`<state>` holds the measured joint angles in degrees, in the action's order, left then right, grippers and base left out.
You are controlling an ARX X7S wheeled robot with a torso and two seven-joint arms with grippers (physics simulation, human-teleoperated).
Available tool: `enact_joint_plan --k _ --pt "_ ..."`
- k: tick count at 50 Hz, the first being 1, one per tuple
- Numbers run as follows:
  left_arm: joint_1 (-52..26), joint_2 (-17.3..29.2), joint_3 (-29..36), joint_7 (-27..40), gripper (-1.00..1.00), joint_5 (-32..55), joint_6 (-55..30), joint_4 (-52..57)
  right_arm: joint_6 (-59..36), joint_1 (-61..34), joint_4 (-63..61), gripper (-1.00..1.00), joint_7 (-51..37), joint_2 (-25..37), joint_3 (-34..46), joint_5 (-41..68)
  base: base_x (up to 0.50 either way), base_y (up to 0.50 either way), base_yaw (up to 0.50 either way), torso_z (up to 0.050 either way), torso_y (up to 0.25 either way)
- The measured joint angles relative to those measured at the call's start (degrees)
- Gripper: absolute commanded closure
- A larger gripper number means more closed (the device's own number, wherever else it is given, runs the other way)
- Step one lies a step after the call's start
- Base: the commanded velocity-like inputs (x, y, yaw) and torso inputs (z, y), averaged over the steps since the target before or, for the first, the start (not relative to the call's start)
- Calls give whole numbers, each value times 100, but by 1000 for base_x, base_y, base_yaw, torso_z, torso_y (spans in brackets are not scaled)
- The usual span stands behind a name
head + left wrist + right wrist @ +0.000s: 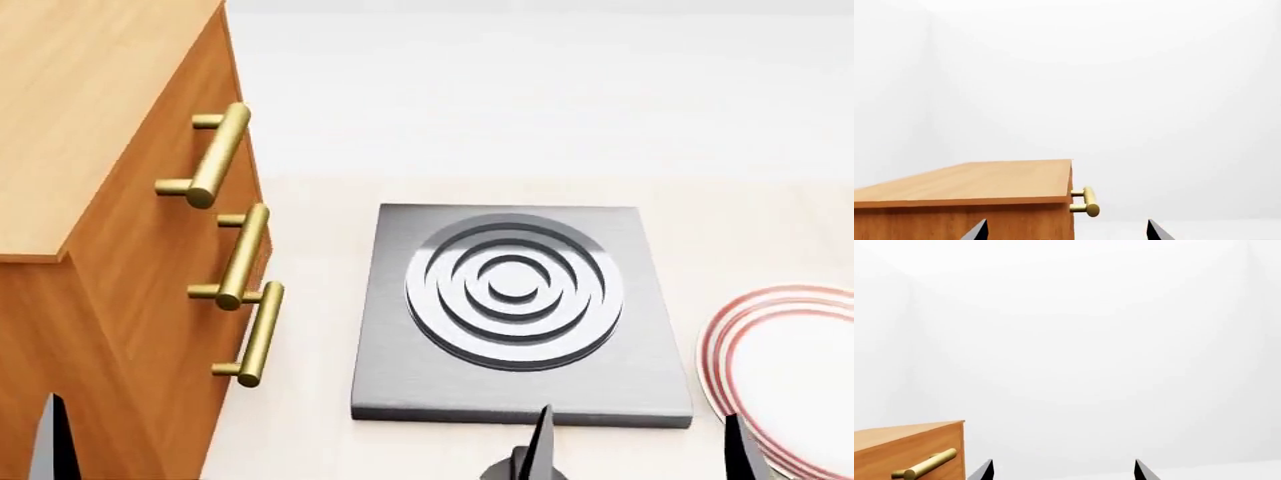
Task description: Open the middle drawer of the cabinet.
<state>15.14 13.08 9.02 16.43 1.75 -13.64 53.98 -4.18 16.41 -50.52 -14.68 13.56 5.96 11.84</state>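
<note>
The cabinet [80, 120] stands at the left in the head view, with three brass bar handles stacked down its front. The middle drawer [174, 262] carries the middle handle [238, 256]; its front looks flush with the others. One finger [51, 442] of my left gripper shows low beside the cabinet. My left gripper [1067, 232] is open and empty, facing the cabinet's top edge and the top handle [1087, 201]. My right gripper [641, 450] is open and empty, to the right of the cabinet. In the right wrist view my right gripper [1064, 471] sees the cabinet corner [907, 447].
A grey square stove plate [387, 380] with concentric rings lies on the pale counter right of the cabinet. A white plate with a red rim [787, 370] lies at the right edge. White walls stand behind.
</note>
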Motion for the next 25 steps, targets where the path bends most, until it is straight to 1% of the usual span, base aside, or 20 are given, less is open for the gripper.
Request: enact_joint_plan --k 16,18,19,21,23,25 --pt "-21 51 42 60 -100 16 -20 6 54 1 35 -100 -61 60 24 15 0 0 0 50 0" --pt "-156 76 83 39 -100 -84 -267 99 62 -1 45 -100 -66 66 28 23 0 0 0 0 0" --pt "-286 41 110 -53 -100 -212 -450 146 68 -3 54 -100 -66 68 33 27 0 0 0 0 0" --pt "-660 -162 254 -447 -100 -674 -855 220 75 -8 71 -100 -67 72 47 30 0 0 0 0 0" --pt "-1131 -330 551 -965 -100 -1359 -1232 248 78 -10 77 -100 -70 79 54 40 0 0 0 0 0" --pt "-1653 -474 902 -1513 -100 -2232 -1493 169 85 -13 83 -100 -71 88 51 68 0 0 0 0 0"
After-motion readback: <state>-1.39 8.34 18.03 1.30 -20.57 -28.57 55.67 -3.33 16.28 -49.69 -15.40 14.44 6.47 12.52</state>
